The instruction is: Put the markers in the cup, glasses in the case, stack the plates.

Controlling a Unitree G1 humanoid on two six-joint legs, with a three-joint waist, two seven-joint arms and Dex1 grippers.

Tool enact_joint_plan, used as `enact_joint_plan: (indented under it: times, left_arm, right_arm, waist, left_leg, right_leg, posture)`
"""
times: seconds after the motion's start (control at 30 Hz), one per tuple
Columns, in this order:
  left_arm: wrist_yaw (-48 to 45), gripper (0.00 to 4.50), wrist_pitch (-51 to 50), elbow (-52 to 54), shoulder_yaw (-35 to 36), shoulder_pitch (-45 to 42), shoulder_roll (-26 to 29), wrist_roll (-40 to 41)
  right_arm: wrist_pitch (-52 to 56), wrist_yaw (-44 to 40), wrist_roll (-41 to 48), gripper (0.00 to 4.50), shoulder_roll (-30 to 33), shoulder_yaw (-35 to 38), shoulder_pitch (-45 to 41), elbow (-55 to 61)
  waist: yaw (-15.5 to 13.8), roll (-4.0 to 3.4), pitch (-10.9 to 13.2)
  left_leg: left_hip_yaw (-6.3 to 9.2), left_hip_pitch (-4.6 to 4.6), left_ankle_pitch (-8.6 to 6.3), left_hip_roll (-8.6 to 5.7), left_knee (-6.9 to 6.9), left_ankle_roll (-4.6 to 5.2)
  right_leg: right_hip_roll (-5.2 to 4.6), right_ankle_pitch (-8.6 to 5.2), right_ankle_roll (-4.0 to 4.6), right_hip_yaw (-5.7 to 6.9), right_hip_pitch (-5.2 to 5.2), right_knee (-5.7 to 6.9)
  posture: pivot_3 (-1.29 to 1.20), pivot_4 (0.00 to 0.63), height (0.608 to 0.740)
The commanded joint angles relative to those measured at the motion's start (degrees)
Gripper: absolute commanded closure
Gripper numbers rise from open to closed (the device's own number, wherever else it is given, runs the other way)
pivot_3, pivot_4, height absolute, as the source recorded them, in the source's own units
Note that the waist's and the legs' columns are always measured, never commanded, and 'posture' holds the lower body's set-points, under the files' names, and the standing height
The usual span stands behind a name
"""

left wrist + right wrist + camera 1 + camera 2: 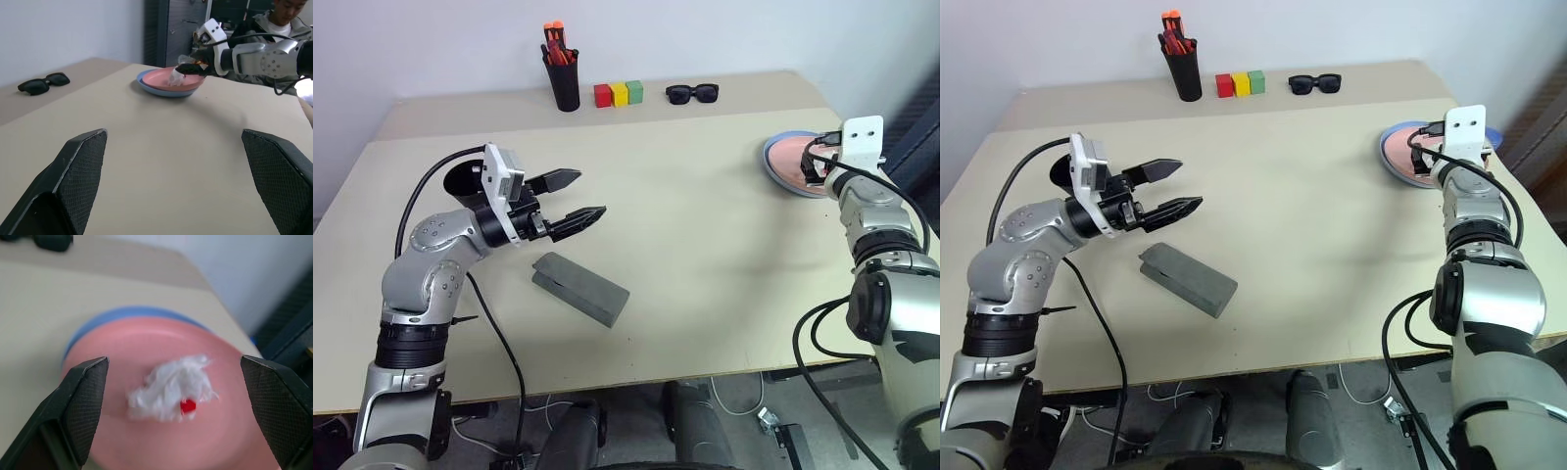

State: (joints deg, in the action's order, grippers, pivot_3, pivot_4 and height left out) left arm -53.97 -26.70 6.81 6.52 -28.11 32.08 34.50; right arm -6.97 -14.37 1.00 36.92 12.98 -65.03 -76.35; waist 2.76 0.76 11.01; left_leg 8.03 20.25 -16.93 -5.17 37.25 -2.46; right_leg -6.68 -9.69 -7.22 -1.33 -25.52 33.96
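The right wrist view reveals crumpled white tissue [171, 387] on the stacked salmon-pink plastic plate [146, 342]; both the right gripper [178, 406] and left gripper [576, 200] are spread, empty.

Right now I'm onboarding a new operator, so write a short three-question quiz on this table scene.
1. True or false: the salmon pink round plastic plate lies on top of the light blue round plastic plate.
2. The grey hard-shell eyeglass case is: A) open, B) closed, C) on a plate.
3. What lies in the middle of the pink plate?

Key:
1. True.
2. B; it lies closed on the table below the open left tool.
3. A white crumpled wad with a red spot, seen between the open fingers of the right tool.
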Motion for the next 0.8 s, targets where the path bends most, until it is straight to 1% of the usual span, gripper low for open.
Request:
enact_joint_plan:
  times: [0.03,0.13,0.17,0.23,0.3,0.37,0.43,0.47,0.53,0.67,0.73,0.8]
  left_arm:
    - [-0.1,0.0,1.2,1.8,2.3,1.0,0.8,0.9]
    - [-0.2,0.0,1.6,2.2,2.6,1.9,1.0,0.7]
    - [-0.4,0.0,1.6,2.4,2.9,2.4,1.2,1.0]
    - [-1.4,0.0,0.5,3.6,4.0,3.7,1.9,2.7]
    - [-2.2,0.0,-0.1,4.5,5.1,5.4,3.1,3.8]
    - [-2.9,0.0,-0.3,5.4,5.9,7.2,4.4,4.4]
    - [-2.8,0.0,-1.2,6.5,6.9,8.6,5.4,5.4]
    - [-2.1,0.0,-1.6,7.4,6.9,9.0,5.4,5.7]
    - [-1.9,0.0,-2.6,9.2,7.5,10.7,6.3,6.4]
    - [-3.2,0.0,-3.2,13.3,10.0,17.1,8.7,7.8]
    - [-2.7,0.0,-2.2,15.0,10.3,19.4,8.8,7.0]
    - [-2.4,0.0,-0.8,15.3,11.2,21.0,8.9,6.4]
  right_arm:
    - [-5.9,-15.0,5.0,0.04,-2.4,1.7,-0.6,6.9]
    - [-5.8,-27.3,8.9,0.04,-4.5,1.4,3.3,14.1]
    - [-5.2,-31.1,10.2,0.04,-5.0,0.7,5.9,18.8]
    - [1.2,-39.1,16.6,0.04,-5.8,0.7,12.3,32.3]
    - [8.8,-42.6,21.8,0.04,-5.8,0.1,18.3,46.1]
    - [14.4,-45.6,24.2,0.04,-4.3,-2.3,24.6,58.2]
    - [17.0,-47.7,24.6,0.04,-2.5,-4.7,30.3,68.1]
    - [19.0,-49.1,25.6,0.04,-1.4,-5.2,32.3,71.1]
    - [20.4,-50.6,26.2,0.04,0.2,-6.6,35.8,77.3]
    - [22.9,-53.4,28.1,0.04,2.3,-8.6,40.7,86.4]
    - [22.3,-56.3,28.5,0.04,4.2,-8.4,42.8,87.7]
    - [22.3,-56.9,28.4,0.04,5.5,-8.5,43.7,88.7]
  waist:
    - [0.4,0.0,0.0]
    - [0.9,0.0,0.0]
    - [0.9,0.0,0.0]
    - [0.7,-0.01,0.0]
    - [0.3,-0.03,0.0]
    - [-0.1,-0.04,0.0]
    - [-0.4,-0.06,0.0]
    - [-0.4,-0.05,0.0]
    - [-0.6,-0.04,0.0]
    - [-0.5,-0.03,0.0]
    - [-0.5,-0.03,0.0]
    - [-0.7,-0.03,0.0]
  left_leg:
    - [0.0,-0.01,-0.01,0.01,-0.01,0.01]
    - [0.02,-0.02,-0.01,0.03,0.0,0.01]
    - [0.04,-0.02,-0.01,0.04,0.02,0.01]
    - [0.09,0.01,0.01,0.03,0.03,-0.02]
    - [0.13,0.07,0.04,0.05,0.03,-0.08]
    - [0.11,0.12,0.03,0.04,0.06,-0.06]
    - [0.08,0.09,-0.05,0.04,0.09,0.05]
    - [0.1,0.07,-0.14,0.04,0.12,0.21]
    - [0.08,0.05,-0.14,0.04,0.18,0.22]
    - [0.05,-0.01,-0.15,0.05,0.23,0.23]
    - [0.03,-0.02,-0.15,0.08,0.21,0.24]
    - [0.03,-0.01,-0.16,0.08,0.22,0.25]
  right_leg:
    - [0.01,0.0,0.0,0.0,0.0,0.0]
    - [0.03,0.0,-0.01,0.01,0.0,0.03]
    - [0.04,0.0,-0.01,0.01,0.01,0.06]
    - [0.03,0.01,-0.02,0.02,0.01,0.06]
    - [0.03,0.02,-0.04,0.02,-0.02,0.06]
    - [-0.01,0.04,-0.08,0.01,-0.07,0.09]
    - [-0.01,0.04,-0.08,0.0,-0.08,0.06]
    - [-0.01,0.04,-0.08,0.0,-0.08,0.08]
    - [0.0,0.04,-0.08,0.01,-0.03,0.08]
    - [0.0,0.03,-0.08,0.0,0.07,0.07]
    - [0.01,0.02,-0.07,0.0,0.06,0.07]
    - [0.01,0.02,-0.07,0.01,0.06,0.06]
  posture:
    - [0.0,0.15,0.74]
    - [0.0,0.15,0.74]
    - [0.0,0.15,0.74]
    - [0.0,0.15,0.74]
    - [0.0,0.15,0.74]
    - [0.0,0.15,0.74]
    - [0.0,0.15,0.74]
    - [0.0,0.15,0.74]
    - [0.0,0.15,0.74]
    - [0.0,0.15,0.74]
    - [0.0,0.15,0.74]
    - [0.0,0.15,0.74]
